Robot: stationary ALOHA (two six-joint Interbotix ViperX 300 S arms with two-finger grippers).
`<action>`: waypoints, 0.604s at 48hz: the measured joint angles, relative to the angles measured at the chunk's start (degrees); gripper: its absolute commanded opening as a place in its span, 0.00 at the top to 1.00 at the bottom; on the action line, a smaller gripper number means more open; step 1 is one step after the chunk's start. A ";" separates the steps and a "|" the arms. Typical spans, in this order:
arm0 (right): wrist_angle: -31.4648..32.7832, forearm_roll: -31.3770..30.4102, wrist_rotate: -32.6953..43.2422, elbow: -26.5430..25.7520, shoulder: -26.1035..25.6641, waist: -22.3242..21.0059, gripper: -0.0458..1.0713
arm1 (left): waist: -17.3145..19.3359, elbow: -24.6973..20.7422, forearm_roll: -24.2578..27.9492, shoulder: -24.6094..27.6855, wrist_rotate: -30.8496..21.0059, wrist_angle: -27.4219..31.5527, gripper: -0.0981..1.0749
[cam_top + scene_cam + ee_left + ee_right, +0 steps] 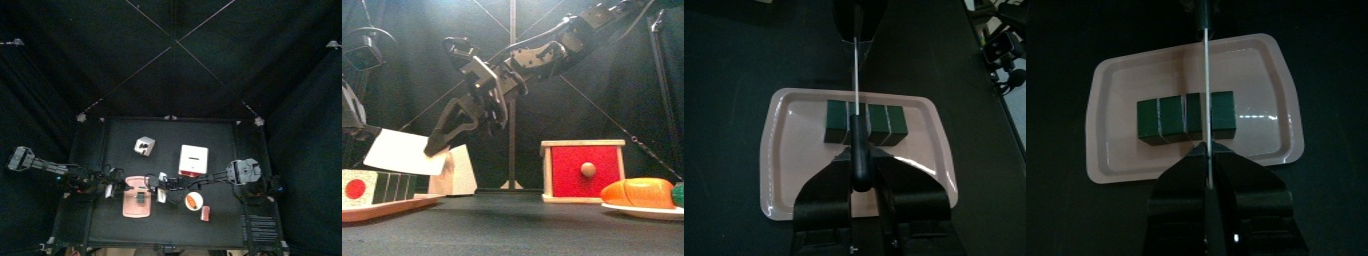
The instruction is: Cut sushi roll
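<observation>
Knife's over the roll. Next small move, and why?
Probably lower the right gripper straight down. Its knife blade already lines up across the sushi roll on the pink tray, and the front view shows the blade raised above them.

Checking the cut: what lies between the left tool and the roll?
The knife held in the left tool, blade over the roll; left wrist view shows it.

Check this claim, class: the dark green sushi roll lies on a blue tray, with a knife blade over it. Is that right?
Not quite. The tray is pink, not blue, as the right wrist view shows. The rest holds: the dark green sushi roll lies on it, with the knife blade over it.
</observation>
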 measured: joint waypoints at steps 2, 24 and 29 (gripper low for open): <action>0.00 0.00 -0.09 0.00 0.00 -0.09 0.74 | 0.18 0.00 0.00 0.00 0.00 0.00 0.59; 0.09 0.09 0.09 -0.09 0.09 -0.88 0.74 | 2.02 0.09 0.09 0.00 0.00 0.00 0.59; 0.18 0.00 0.00 -0.09 0.00 -0.88 0.74 | 1.93 0.09 0.18 0.00 0.09 0.00 0.59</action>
